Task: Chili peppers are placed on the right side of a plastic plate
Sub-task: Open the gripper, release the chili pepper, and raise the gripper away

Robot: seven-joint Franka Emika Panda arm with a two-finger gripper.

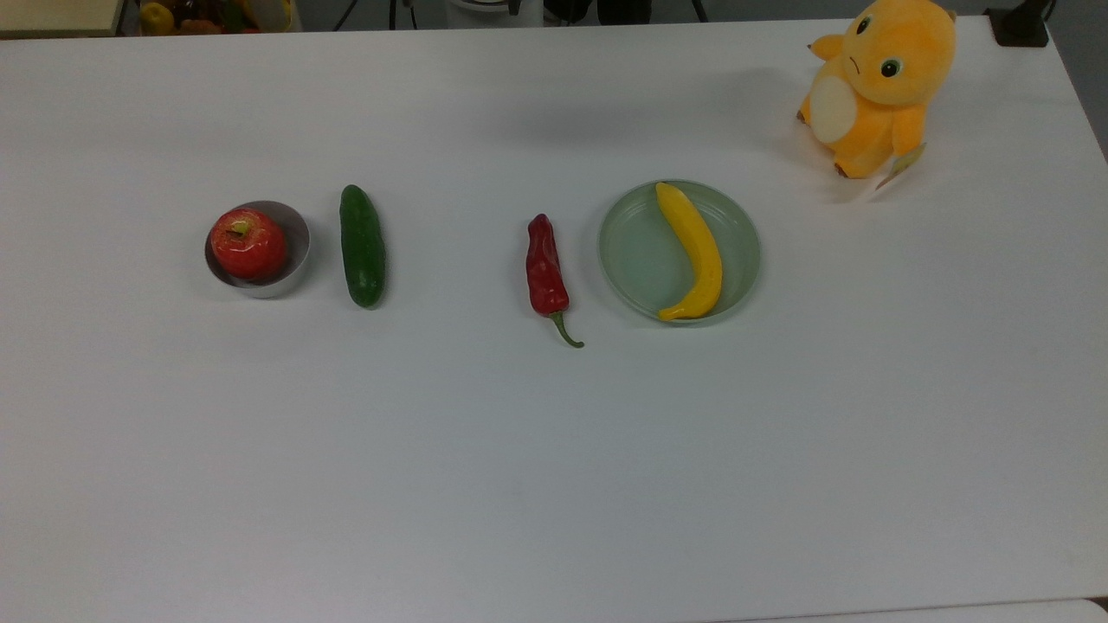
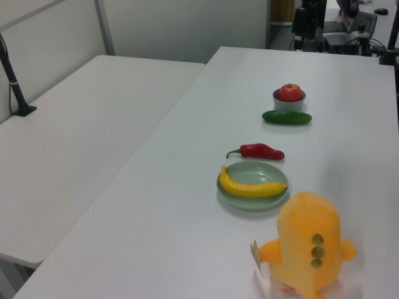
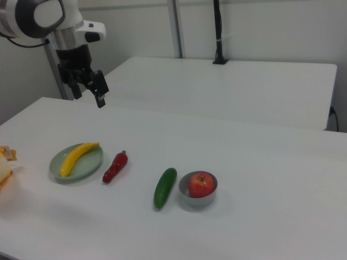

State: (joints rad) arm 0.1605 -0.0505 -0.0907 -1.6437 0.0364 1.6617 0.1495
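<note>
Red chili pepper (image 1: pixel 545 266) on desk, just beside the plastic plate (image 1: pixel 636 260) on the top view's left | gripper (image 3: pixel 88 89) high, fingers apart | we'd drop over its thick middle, straddle the width

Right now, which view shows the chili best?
The top view: the chili lies full length, stem included, just off the plate. The left view shows it smaller, side on, beyond the plate. The right view shows it foreshortened, beside the plate.
</note>
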